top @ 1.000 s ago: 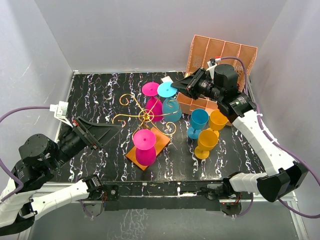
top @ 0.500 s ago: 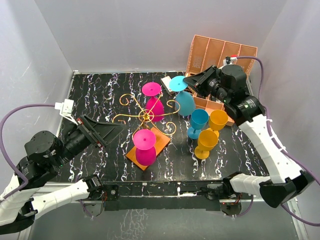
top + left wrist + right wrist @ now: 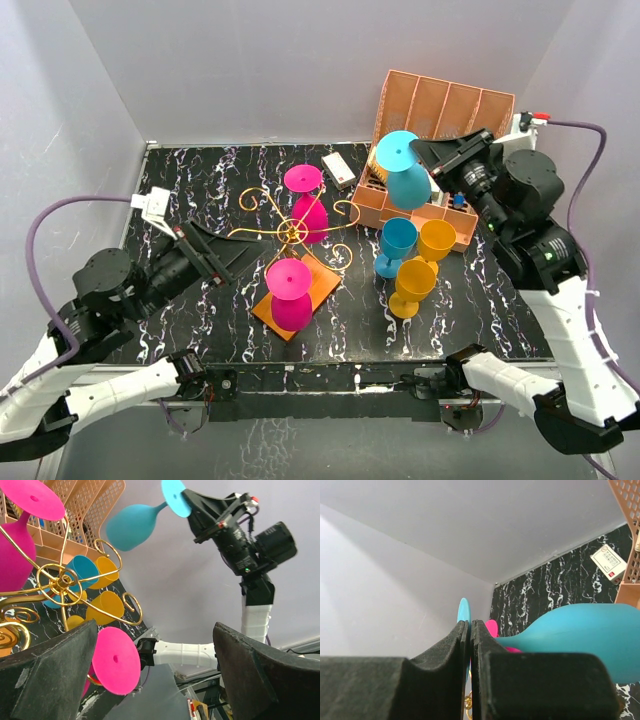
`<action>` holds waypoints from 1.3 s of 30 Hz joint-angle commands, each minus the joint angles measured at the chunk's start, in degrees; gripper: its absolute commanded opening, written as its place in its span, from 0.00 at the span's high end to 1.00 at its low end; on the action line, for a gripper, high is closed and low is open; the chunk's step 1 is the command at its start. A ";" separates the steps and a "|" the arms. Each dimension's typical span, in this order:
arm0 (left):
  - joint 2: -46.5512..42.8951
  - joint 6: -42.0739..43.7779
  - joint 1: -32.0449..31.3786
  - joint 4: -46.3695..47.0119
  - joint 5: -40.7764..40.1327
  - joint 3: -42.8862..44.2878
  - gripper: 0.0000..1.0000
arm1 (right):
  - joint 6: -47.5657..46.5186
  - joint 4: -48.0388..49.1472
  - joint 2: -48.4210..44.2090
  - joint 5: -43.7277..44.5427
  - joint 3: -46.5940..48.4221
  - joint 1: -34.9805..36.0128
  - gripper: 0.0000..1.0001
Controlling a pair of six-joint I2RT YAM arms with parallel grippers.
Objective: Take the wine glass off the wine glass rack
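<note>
The gold wire wine glass rack [image 3: 292, 232] stands on an orange base [image 3: 322, 283] mid-table. Two pink wine glasses hang on it upside down, one at the back [image 3: 309, 212], one at the front [image 3: 290, 295]. My right gripper [image 3: 428, 152] is shut on the foot of a cyan wine glass [image 3: 405, 178] and holds it in the air, clear of the rack, in front of the pink organiser. The same glass shows in the right wrist view [image 3: 585, 635] and the left wrist view [image 3: 131, 525]. My left gripper [image 3: 215, 258] is open and empty, left of the rack.
A salmon-pink slotted organiser [image 3: 445, 110] stands at the back right. A blue glass [image 3: 394, 245] and two yellow glasses [image 3: 414, 283] stand upright right of the rack. A small white device [image 3: 339, 167] lies near the back wall.
My right gripper has lifted the cyan glass up and to the right, away from the rack. My left arm has shifted slightly right and forward.
</note>
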 commanded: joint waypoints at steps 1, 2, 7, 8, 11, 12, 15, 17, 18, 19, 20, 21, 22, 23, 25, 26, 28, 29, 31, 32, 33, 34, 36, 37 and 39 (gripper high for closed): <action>3.26 0.60 -0.03 4.02 2.06 1.22 0.03 | 1.67 3.85 -3.90 -1.36 2.03 -0.14 0.92; 3.78 0.56 -0.03 4.94 2.36 1.07 0.03 | 2.68 5.27 -4.68 -3.03 1.38 -0.06 0.92; 6.77 -0.44 -0.05 9.74 3.98 1.03 0.03 | 11.76 11.78 -7.15 -11.88 -0.23 -0.08 0.92; 7.11 -0.61 -0.01 11.13 4.25 0.78 0.03 | 13.55 13.86 -7.52 -13.64 -0.67 -0.11 0.92; 7.91 -1.62 -0.03 16.94 5.13 -1.01 0.03 | 19.71 21.24 -8.19 -18.07 -2.09 -0.06 0.92; 8.22 -1.97 -0.02 18.76 5.75 -1.55 0.03 | 22.01 23.47 -8.35 -19.34 -2.77 -0.04 0.92; 10.25 -3.60 -0.06 26.43 9.18 -3.42 0.03 | 29.34 30.13 -8.19 -24.67 -4.96 -0.07 0.92; 11.18 -4.24 -0.02 29.33 10.46 -4.09 0.03 | 31.88 32.51 -8.25 -26.41 -6.00 0.00 0.92; 11.56 -4.40 -0.03 30.82 11.20 -4.54 0.03 | 33.36 33.71 -8.31 -27.32 -6.73 -0.05 0.92; 11.91 -4.55 -0.05 33.04 12.23 -5.04 0.03 | 34.75 34.70 -8.44 -28.21 -7.39 -0.06 0.92; 12.17 -4.93 -0.02 34.87 13.07 -5.57 0.03 | 36.24 35.72 -8.60 -29.01 -8.17 -0.10 0.92; 12.35 -5.37 -0.01 36.27 13.68 -6.05 0.03 | 37.70 37.18 -8.77 -29.65 -9.15 -0.05 0.92; 12.54 -5.80 -0.01 37.69 14.25 -6.68 0.03 | 39.50 38.50 -9.02 -30.15 -10.16 -0.09 0.92; 12.59 -6.18 -0.01 38.88 14.40 -7.31 0.03 | 40.73 39.46 -9.28 -30.47 -11.02 -0.11 0.92; 12.28 -6.68 -0.01 40.61 14.18 -8.60 0.03 | 41.90 41.30 -9.92 -30.63 -12.16 -0.09 0.92; 12.04 -6.80 -0.01 41.67 13.91 -9.16 0.03 | 42.26 41.41 -10.14 -30.53 -12.38 -0.07 0.92; 11.26 -7.18 -0.08 43.31 13.39 -10.60 0.03 | 42.96 41.62 -10.21 -30.74 -12.80 -0.11 0.92; 10.91 -7.33 -0.04 43.97 13.17 -11.11 0.03 | 43.68 42.45 -10.09 -31.02 -13.05 -0.09 0.92; 10.22 -7.63 -0.01 46.51 13.46 -12.39 0.03 | 45.47 44.31 -10.09 -31.66 -14.45 -0.06 0.92; 9.89 -7.81 -0.01 48.59 14.02 -13.14 0.03 | 46.33 45.05 -10.08 -31.97 -15.00 -0.10 0.92; 9.73 -7.94 -0.02 50.24 14.58 -13.79 0.04 | 47.22 45.91 -10.17 -32.13 -15.72 -0.01 0.92; 9.68 -8.04 -0.01 51.19 15.00 -14.23 0.05 | 48.09 46.93 -10.16 -32.21 -16.38 -0.11 0.92; 9.67 -8.31 -0.02 52.84 15.81 -14.85 0.06 | 49.46 48.53 -10.24 -32.07 -17.68 -0.06 0.92; 9.63 -8.96 -0.01 54.22 16.43 -15.32 0.07 | 50.05 49.10 -10.33 -31.91 -18.24 -0.08 0.92; 9.58 -10.16 -0.03 57.28 17.56 -16.30 0.12 | 52.26 51.00 -10.49 -31.86 -19.72 -0.15 0.92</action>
